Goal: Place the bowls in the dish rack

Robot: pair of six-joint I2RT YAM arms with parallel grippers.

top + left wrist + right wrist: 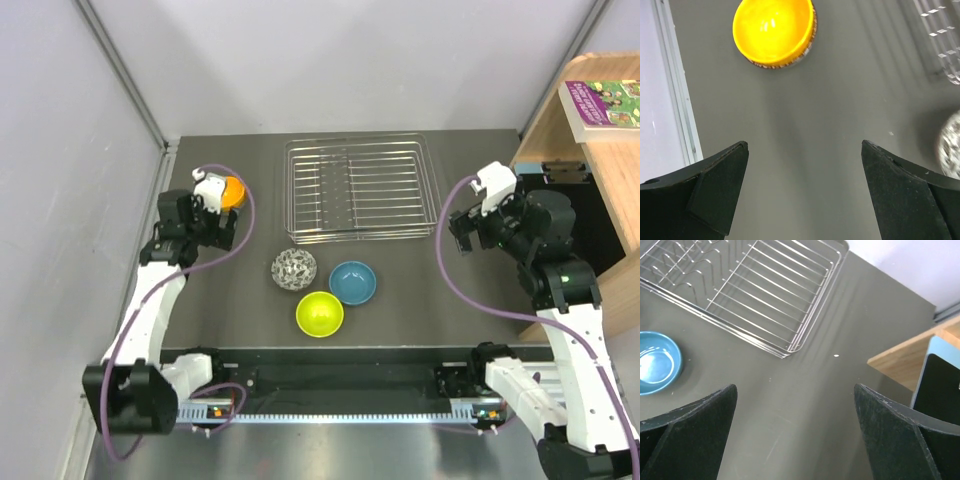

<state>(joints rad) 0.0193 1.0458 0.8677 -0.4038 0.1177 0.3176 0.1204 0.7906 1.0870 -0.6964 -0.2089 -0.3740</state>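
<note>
The orange bowl [233,192] sits at the table's far left, partly hidden by my left wrist; in the left wrist view it [774,30] lies ahead of the fingers. The mosaic bowl [294,268], blue bowl [352,282] and lime green bowl [319,314] sit in a cluster in front of the empty dish rack [360,188]. The pinkish bowl is out of view. My left gripper [805,145] is open and empty just short of the orange bowl. My right gripper [795,387] is open and empty above bare table, right of the rack [750,285] and the blue bowl [657,362].
A wooden shelf [590,130] with a book [605,100] on top stands at the right edge, close to my right arm; it also shows in the right wrist view [905,357]. A wall with a metal strip [675,100] runs along the left.
</note>
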